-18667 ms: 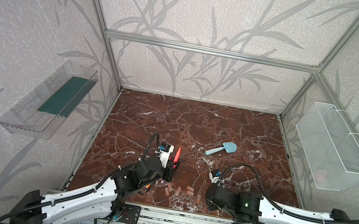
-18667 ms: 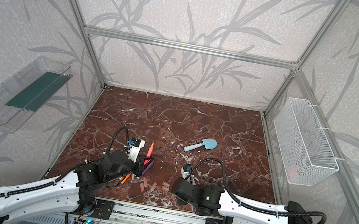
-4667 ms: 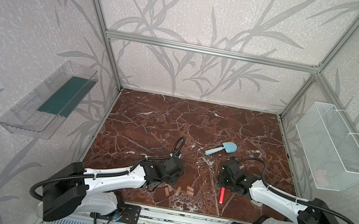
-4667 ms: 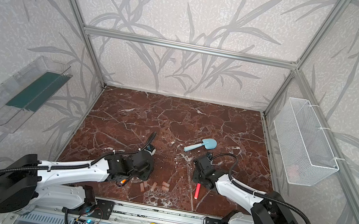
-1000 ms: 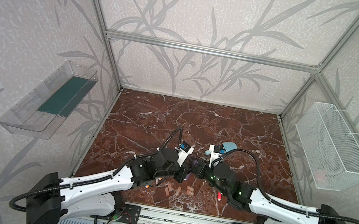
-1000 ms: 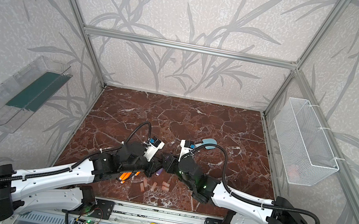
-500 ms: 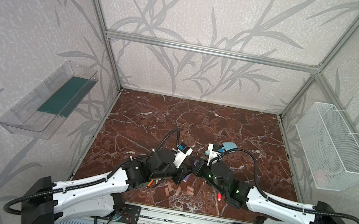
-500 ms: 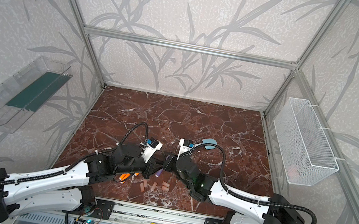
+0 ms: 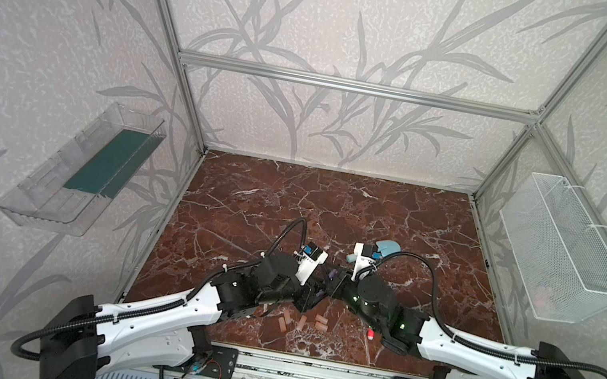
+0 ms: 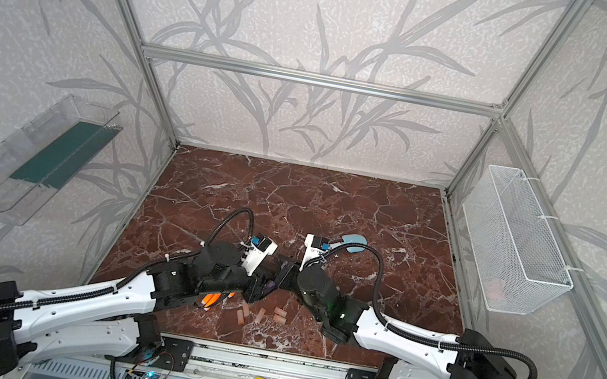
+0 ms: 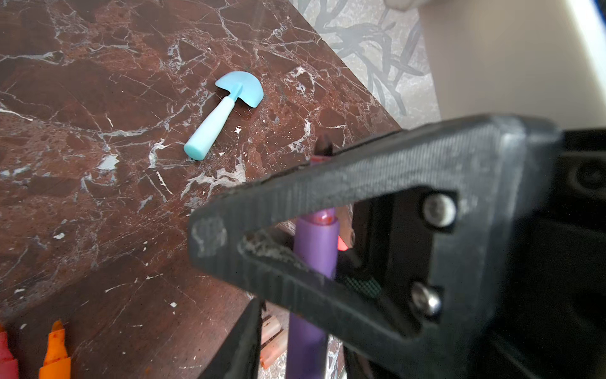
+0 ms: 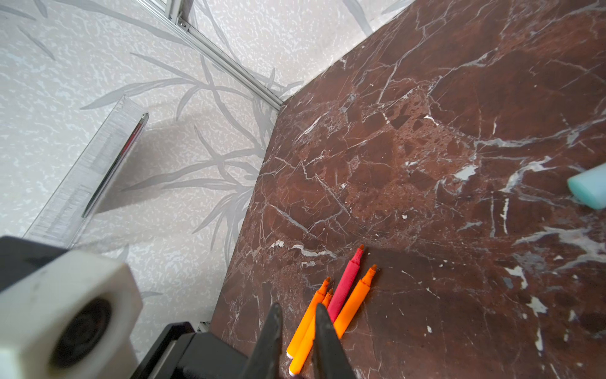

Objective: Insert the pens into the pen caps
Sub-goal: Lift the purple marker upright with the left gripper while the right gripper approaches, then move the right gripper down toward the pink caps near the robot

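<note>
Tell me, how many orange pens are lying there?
3, together on the table near its front left: two orange pens side by side on one side of a red-pink pen, the third on its other side. Others may be hidden.

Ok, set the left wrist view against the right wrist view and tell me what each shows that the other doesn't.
Left wrist only: a purple pen between that arm's jaws, pale pen caps lying behind it, and the blade of the light-blue toy shovel.
Right wrist only: the clear wall tray, a white camera housing, and three orange pens lying beside one red-pink pen, barrels in view.
Both: the marble table, the shovel's handle end, and orange and red-pink pen tips.
</note>
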`<state>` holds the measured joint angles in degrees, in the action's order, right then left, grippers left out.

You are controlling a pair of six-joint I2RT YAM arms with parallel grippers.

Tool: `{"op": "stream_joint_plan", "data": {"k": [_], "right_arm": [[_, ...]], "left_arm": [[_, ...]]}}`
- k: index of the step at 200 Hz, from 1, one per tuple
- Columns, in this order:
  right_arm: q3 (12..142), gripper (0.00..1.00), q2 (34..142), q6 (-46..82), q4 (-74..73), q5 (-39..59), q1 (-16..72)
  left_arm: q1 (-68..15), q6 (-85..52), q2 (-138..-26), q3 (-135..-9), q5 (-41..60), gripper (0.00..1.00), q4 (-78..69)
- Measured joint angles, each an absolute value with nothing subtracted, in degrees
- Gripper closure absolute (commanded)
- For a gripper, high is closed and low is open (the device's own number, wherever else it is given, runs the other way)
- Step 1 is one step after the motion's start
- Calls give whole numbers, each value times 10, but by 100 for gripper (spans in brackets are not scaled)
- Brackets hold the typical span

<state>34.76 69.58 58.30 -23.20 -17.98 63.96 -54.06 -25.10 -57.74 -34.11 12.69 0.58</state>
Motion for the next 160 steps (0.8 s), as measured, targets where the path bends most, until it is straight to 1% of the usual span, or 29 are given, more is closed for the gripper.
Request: {"op": "stream_joint_plan", "data": {"k": [6, 31, 60, 65, 67, 71, 75, 76, 77, 80, 81, 83, 88, 97, 121, 137, 160], "right_arm": [[348, 100, 696, 583, -233, -180, 641], [347, 100, 696, 587, -244, -182, 644], [341, 100, 695, 590, -254, -187, 645], [340, 98, 695, 590, -254, -188, 646], [340, 95, 695, 590, -254, -188, 646], [340, 92, 694, 590, -253, -189, 646], [339, 86, 694, 590, -253, -190, 646], [339, 86, 693, 590, -253, -190, 647], [339, 83, 693, 590, -253, -191, 647], [339, 78, 692, 590, -252, -191, 647], [339, 78, 692, 590, -252, -191, 648], [339, 73, 691, 590, -251, -192, 648], [339, 67, 689, 590, -249, -193, 648], [339, 59, 682, 590, -240, -196, 648], [339, 52, 636, 587, -177, -208, 648], [339, 52, 587, 587, -110, -216, 648], [331, 52, 528, 597, -17, -220, 653]], "left_arm": [[-541, -251, -579, -340, 128, 66, 3], [-541, -252, -584, -339, 133, 82, -8], [-541, -252, -587, -336, 135, 98, -20], [-541, -253, -588, -335, 135, 99, -21], [-541, -252, -588, -335, 135, 100, -21], [-541, -253, -588, -335, 134, 100, -22], [-541, -253, -588, -335, 133, 100, -23], [-541, -253, -588, -335, 133, 100, -23], [-541, -253, -588, -334, 132, 100, -23], [-542, -253, -588, -334, 132, 100, -23], [-542, -253, -588, -334, 132, 100, -23], [-542, -253, -588, -334, 131, 100, -24], [-543, -255, -588, -334, 130, 100, -25], [-544, -256, -587, -333, 123, 100, -26], [-539, -267, -584, -329, 72, 100, -16], [-526, -277, -579, -315, 43, 100, -8], [-467, -293, -575, -273, 30, 100, 2]]}}
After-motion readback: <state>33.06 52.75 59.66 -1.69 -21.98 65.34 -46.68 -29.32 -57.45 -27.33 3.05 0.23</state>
